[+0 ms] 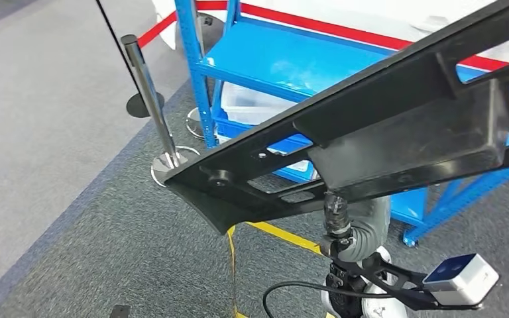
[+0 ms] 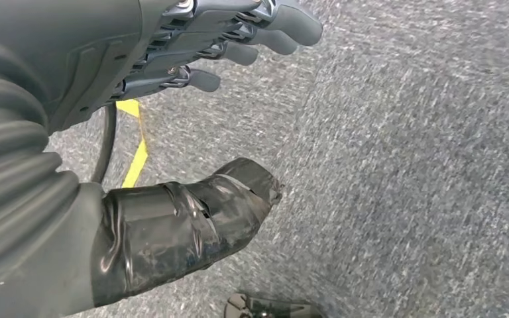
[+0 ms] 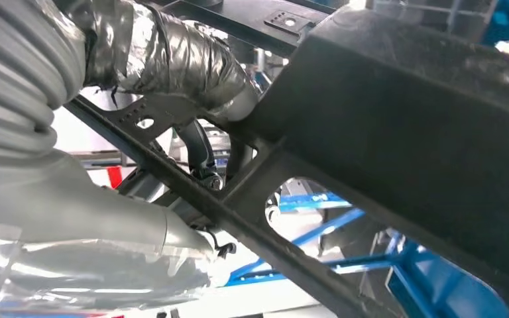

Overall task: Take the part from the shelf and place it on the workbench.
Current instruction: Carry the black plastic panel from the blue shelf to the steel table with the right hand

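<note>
Half the job looks done, by my reading. From the head view, the black part [image 1: 397, 126] — a long framed plastic piece with cut-outs — is off the blue shelf [image 1: 285, 63] and carried up high in front of the camera, with the right hand [image 1: 354, 228] under it; the shelf stands just behind, and no workbench is to be seen, so the placing is all left to do.

At the left wrist, the left hand [image 2: 192, 99] hangs over grey carpet [image 2: 404, 165], fingers apart and slightly curled, holding nothing.

At the right wrist, the right hand's taped thumb [image 3: 172, 59] presses on the part's frame and a dark finger hooks through an opening — a firm hold, as far as I can judge.
</note>
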